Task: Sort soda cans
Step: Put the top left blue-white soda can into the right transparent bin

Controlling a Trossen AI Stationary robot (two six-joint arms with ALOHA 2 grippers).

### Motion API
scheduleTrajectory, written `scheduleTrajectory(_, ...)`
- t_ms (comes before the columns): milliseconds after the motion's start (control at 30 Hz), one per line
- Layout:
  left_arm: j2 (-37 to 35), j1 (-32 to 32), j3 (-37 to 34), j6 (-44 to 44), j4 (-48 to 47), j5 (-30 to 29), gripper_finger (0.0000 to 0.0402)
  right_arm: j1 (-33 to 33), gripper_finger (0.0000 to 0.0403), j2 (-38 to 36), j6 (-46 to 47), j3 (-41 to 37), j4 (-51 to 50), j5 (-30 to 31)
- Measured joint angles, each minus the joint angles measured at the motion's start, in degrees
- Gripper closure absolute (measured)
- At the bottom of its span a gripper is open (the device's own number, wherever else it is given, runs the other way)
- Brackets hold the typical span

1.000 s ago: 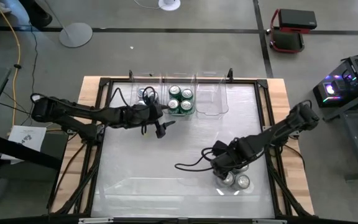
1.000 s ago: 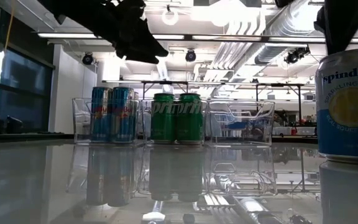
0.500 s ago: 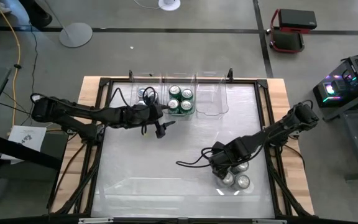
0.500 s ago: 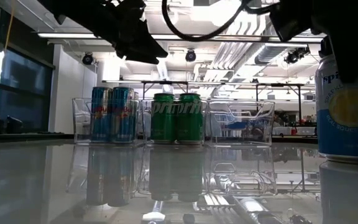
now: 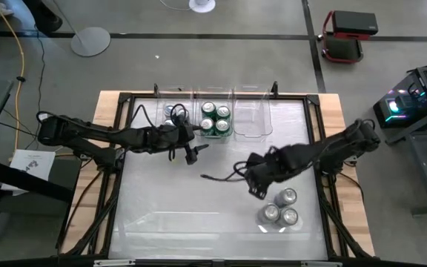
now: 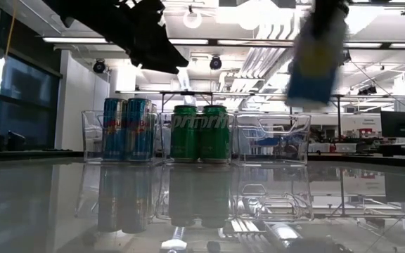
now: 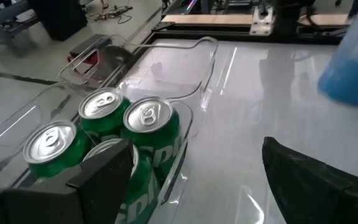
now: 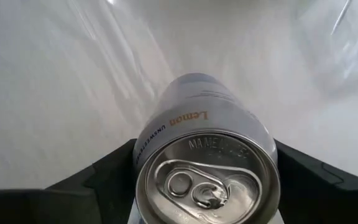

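1. Right now the right gripper (image 5: 256, 182) hangs above the middle of the table (image 5: 161, 208), its fingers (image 8: 107, 171) closed on either side of a silver lemon can (image 8: 207, 162) that it holds clear of the surface.
2. In the low view that held can (image 6: 317, 56) shows blurred, high above the tabletop, with a yellow patch on a blue-and-silver side.
3. Just beyond the right gripper, toward the near right part of the table, three more silver cans (image 5: 280, 208) stand upright in a tight cluster, touching or nearly touching one another.
4. The left gripper (image 5: 193, 151) hovers just in front of the row of bins, with its fingers (image 7: 101, 180) spread well apart and nothing between them.
5. Directly ahead of the left gripper is the middle bin (image 5: 232, 127), which holds four green cans (image 5: 215, 119) standing upright and packed close together; the wrist view shows their silver tops (image 7: 146, 116).
6. To one side of the left gripper, partly under its arm, the left bin (image 6: 90, 137) holds blue cans (image 6: 126, 130); two stand side by side in the low view, and I cannot tell how many sit behind them.
7. The right bin (image 5: 249, 119) sits beyond the green cans, on the far side from the left gripper, between the right gripper and the far edge of the table.
8. Both arms reach in from opposite sides, with the grippers well apart.
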Motion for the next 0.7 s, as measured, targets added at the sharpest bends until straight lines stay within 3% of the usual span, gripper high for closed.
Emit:
scheduleTrajectory(167, 0.02, 0.02, 0.0, 0.54, -1.2, -6.75, 0.0069, -7.65, 0.0117, -0.02, -17.46, 14.53, -0.68, 7.42)
scheduleTrajectory(300, -0.15, 0.03, 0.0, 0.98, -4.39, -8.15, 0.0069, -19.46, 0.0117, 0.3, -31.09, 19.89, -4.42, 5.17)
scheduleTrajectory(533, -5.72, 0.16, -0.02, -1.95, -19.39, -14.54, 0.0069, -41.19, 0.0117, 0.68, -49.44, 11.88, -4.87, -6.45)
scheduleTrajectory(700, -12.13, 2.42, -0.04, -3.37, -25.49, -16.52, 0.0069, -48.76, 0.0117, 0.72, -55.84, 2.62, -0.87, -12.74)
